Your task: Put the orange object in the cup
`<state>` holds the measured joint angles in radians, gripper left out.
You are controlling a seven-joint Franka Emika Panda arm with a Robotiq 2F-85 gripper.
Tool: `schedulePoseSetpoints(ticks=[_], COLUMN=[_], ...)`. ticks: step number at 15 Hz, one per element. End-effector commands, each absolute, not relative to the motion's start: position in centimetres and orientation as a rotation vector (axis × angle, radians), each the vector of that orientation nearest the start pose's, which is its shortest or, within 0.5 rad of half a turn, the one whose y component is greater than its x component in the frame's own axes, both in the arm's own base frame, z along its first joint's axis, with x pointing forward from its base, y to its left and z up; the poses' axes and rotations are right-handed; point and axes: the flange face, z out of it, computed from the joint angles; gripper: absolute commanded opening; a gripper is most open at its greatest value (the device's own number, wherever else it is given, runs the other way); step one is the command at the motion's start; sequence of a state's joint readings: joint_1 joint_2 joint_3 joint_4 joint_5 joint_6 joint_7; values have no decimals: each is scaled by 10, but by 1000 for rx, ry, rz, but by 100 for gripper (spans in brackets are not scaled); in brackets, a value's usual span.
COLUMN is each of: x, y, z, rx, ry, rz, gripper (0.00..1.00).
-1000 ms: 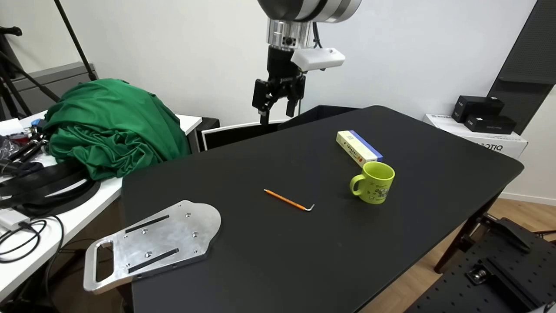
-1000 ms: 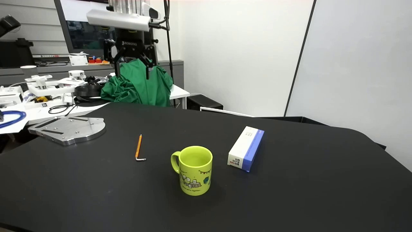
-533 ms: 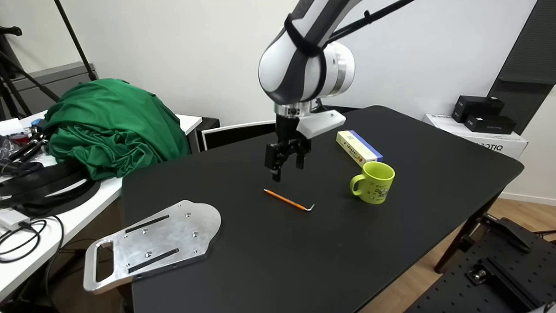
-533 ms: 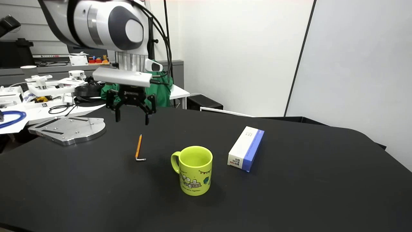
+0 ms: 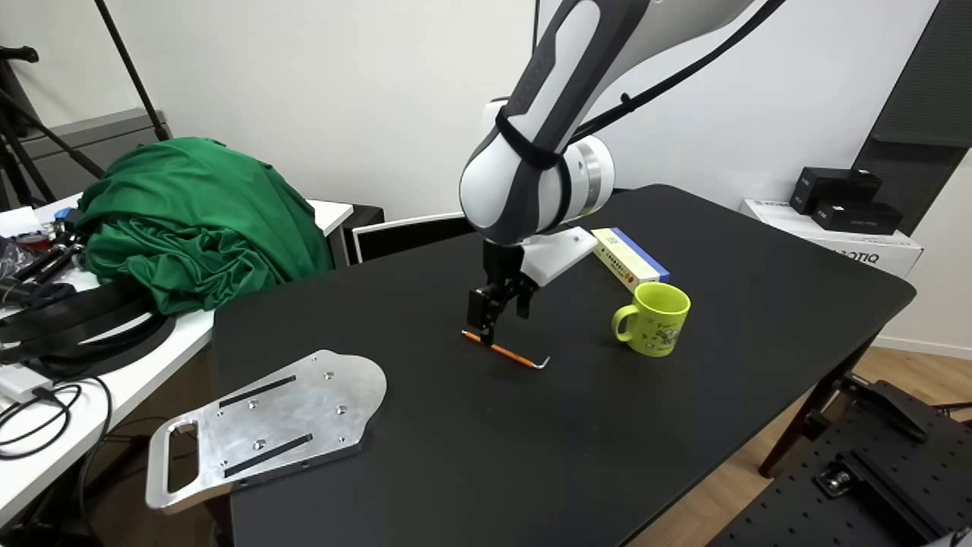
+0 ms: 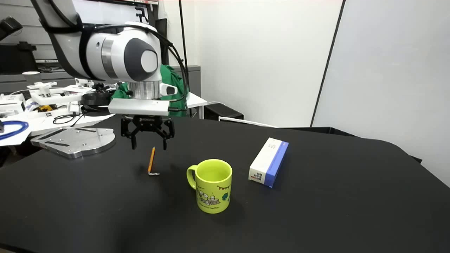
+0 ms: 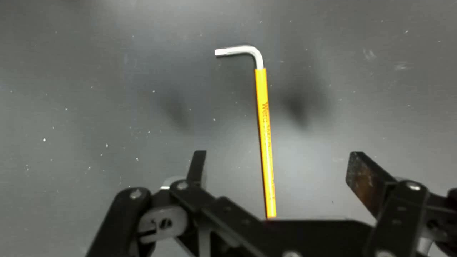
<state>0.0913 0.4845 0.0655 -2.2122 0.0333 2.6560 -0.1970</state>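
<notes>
The orange object is a thin orange hex key with a bent silver end; it lies flat on the black table in both exterior views (image 5: 515,357) (image 6: 151,161) and the wrist view (image 7: 265,121). My gripper (image 6: 149,147) is open and empty, pointing down just above its straight end. In the wrist view the orange shaft runs between the two spread fingers (image 7: 278,153), nearer the left one; its lower end is hidden behind the gripper body. The cup, a lime-green mug (image 5: 661,323), stands upright with its handle towards the hex key; it also shows in an exterior view (image 6: 213,193).
A blue and white box (image 5: 624,258) lies on the table behind the mug; it shows too in an exterior view (image 6: 269,161). A silver metal plate (image 5: 296,418) lies at the table's edge. A green cloth (image 5: 197,220) is heaped on a white side table.
My gripper has come down from high above the table to just above the orange hex key, staying open. The hex key, mug and box have not moved.
</notes>
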Motion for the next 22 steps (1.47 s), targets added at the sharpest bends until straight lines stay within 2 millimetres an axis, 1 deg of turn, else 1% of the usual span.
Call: schedulePoseSetpoints(ticks=[1, 5, 10, 11, 12, 13, 14, 16, 17, 19, 22], x=[534, 529, 523, 523, 522, 521, 521, 520, 520, 520, 521], y=[89, 91, 92, 91, 91, 90, 89, 88, 87, 88, 83], z=[145, 134, 122, 119, 117, 116, 114, 111, 111, 113, 114], rx=[-3082, -3087, -3089, -3090, -3092, -3094, -3096, -3101, -3101, -3102, -3110], ry=[-530, -597, -653, -663, -669, -680, -682, -687, -692, -693, -667], rz=[-20, -62, -63, -59, -55, -51, -46, -37, -36, -43, -31], gripper=[100, 100, 100, 75, 74, 68, 60, 47, 39, 28, 5])
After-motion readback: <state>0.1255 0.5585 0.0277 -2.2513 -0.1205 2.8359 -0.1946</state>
